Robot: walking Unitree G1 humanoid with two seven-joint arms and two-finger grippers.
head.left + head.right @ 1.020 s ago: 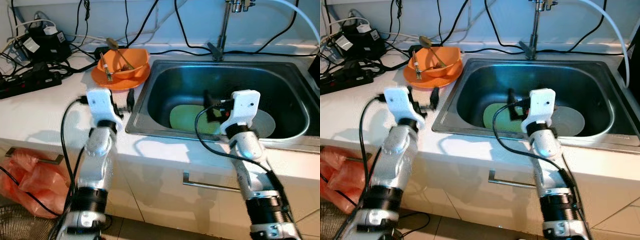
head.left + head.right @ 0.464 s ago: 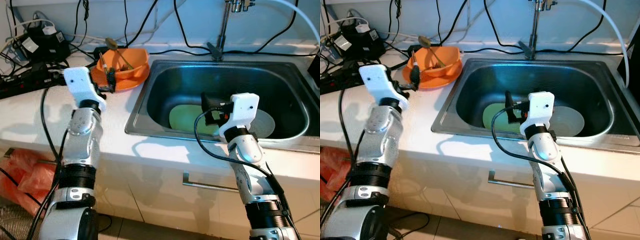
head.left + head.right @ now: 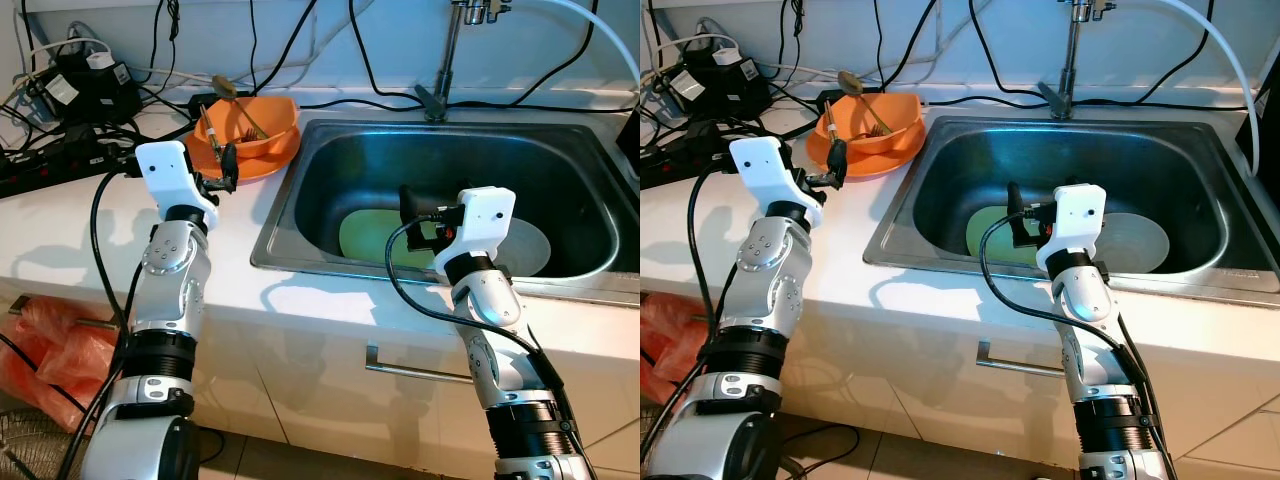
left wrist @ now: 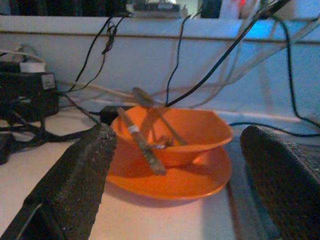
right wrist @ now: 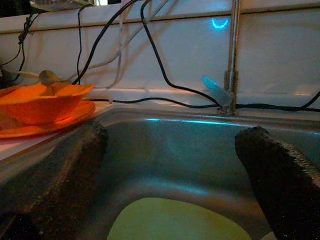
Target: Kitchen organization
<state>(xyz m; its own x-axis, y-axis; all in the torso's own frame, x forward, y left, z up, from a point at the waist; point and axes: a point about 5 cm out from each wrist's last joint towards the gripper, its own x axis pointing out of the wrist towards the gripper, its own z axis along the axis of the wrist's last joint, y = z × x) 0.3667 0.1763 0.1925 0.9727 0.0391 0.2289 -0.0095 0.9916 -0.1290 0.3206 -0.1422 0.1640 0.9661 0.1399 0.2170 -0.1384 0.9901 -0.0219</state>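
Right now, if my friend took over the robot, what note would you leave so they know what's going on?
Left gripper: open, empty, raised beside the orange bowl, which sits on an orange plate with utensils inside.
Right gripper: open, empty, over the sink.
In the sink: green plate and grey plate, side by side.
Done: nothing picked up yet.
Left: probably gather the bowl, plates and utensils.

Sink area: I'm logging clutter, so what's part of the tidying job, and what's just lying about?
Job: orange bowl with utensils, orange plate under it, green plate and grey plate in the sink.
Lying about: power strips and cables, orange bag.
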